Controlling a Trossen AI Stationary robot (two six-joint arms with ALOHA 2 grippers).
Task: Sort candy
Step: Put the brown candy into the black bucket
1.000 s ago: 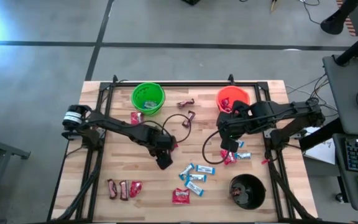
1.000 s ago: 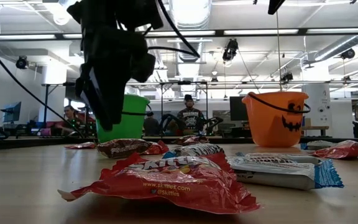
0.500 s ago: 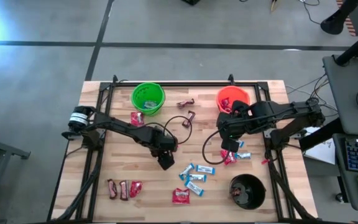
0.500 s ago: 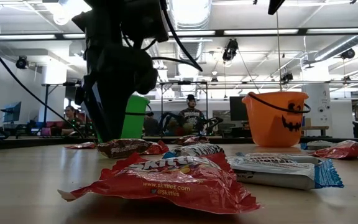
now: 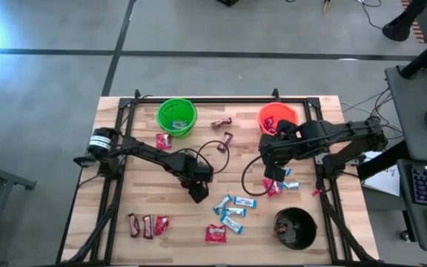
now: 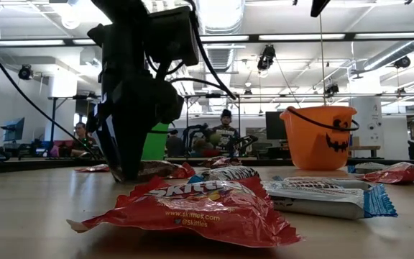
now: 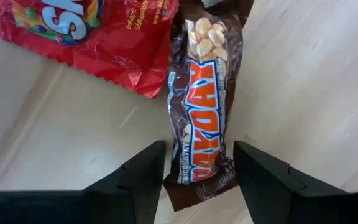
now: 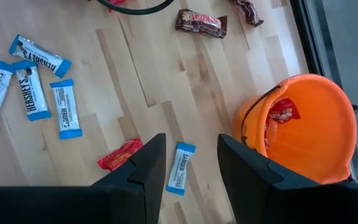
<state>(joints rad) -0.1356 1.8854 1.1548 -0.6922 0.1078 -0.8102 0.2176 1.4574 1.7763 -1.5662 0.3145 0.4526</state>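
Our left gripper hangs with fingers spread on either side of the near end of a brown PayDay bar, which lies just beside a red Skittles packet, well clear of the green bucket. We should descend straight, keep the bar centred, and close without snagging the Skittles packet. Our right gripper hovers spread and empty just beside the orange bucket.
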